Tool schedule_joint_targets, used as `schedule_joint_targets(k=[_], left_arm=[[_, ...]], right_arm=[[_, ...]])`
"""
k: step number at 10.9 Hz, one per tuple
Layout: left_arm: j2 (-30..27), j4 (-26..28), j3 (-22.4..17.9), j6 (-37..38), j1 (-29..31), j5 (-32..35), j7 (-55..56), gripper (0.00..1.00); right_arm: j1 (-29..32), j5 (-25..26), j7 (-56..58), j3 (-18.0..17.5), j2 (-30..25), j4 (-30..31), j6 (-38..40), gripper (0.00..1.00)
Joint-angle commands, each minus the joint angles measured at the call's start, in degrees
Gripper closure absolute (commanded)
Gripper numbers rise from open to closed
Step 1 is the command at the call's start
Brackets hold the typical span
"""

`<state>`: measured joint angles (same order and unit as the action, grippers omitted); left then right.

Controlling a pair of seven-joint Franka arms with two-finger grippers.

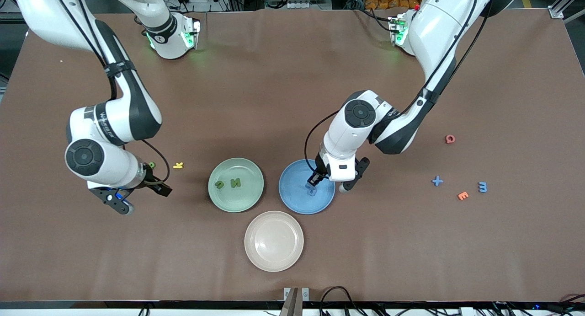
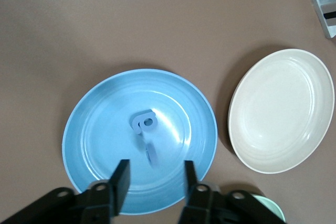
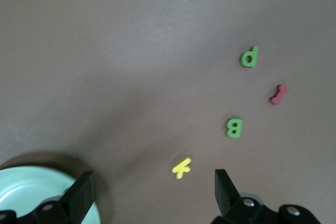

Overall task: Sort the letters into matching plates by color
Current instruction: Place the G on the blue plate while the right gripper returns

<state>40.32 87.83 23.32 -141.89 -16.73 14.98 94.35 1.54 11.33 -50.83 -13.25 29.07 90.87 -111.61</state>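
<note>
Holding two green letters — N (image 1: 235, 183) and one unclear — green plate (image 1: 236, 201) sits frame center; blue plate (image 1: 292, 201) holds blue letter (image 2: 144, 123). Left gripper (image 2: 153, 174) released above it; right gripper (image 3: 152, 184) spread over yellow K (image 3: 181, 167).

beige plate (image 1: 274, 241) | yellow K (image 1: 178, 165) | pink piece (image 3: 279, 94) | orange E (image 1: 463, 195) | red letter (image 1: 450, 139)

We see our left gripper (image 2: 153, 178) spread open over the round blue plate (image 2: 100, 108), a small blue letter (image 2: 143, 122) inside, the beige-pink plate (image 2: 283, 109) beside it.
</note>
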Motion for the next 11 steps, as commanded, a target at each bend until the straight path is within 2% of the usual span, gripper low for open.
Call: schedule_joint_targets(k=[1, 3, 4, 6, 8, 11], left_arm=[[0.38, -1.17, -1.88, -0.58, -1.21, 3.46, -1.18, 0.0], [0.2, -0.73, -1.88, 1.6, -0.24, 5.05, -3.8, 0.0], [-0.15, -0.64, -1.88, 5.01, -0.06, 5.67, -9.21, 0.0], [-0.76, -0.55, -1.88, 11.0, 0.64, 5.85, -20.39, 0.0], [-1.82, -0.03, -1.88, 14.61, 1.52, 5.85, -24.89, 0.0], [-5.67, 4.7, -1.61, 15.33, 6.42, 5.16, -26.76, 0.0]], right_arm=[[4.77, 0.88, 5.11, -0.2, -2.53, 4.32, -0.63, 0.0], [7.33, 0.88, 6.1, -0.2, -2.44, 4.32, -0.8, 0.0], [8.38, 1.14, 6.18, -0.2, -2.27, 4.32, -0.98, 0.0], [9.62, 5.69, 6.27, -0.11, -1.65, 4.32, -2.29, 0.0], [11.03, 5.89, 6.27, 0.5, -0.95, 4.23, -3.96, 0.0], [11.82, 5.63, 7.32, 2.26, 0.89, 4.23, -6.43, 0.0]])
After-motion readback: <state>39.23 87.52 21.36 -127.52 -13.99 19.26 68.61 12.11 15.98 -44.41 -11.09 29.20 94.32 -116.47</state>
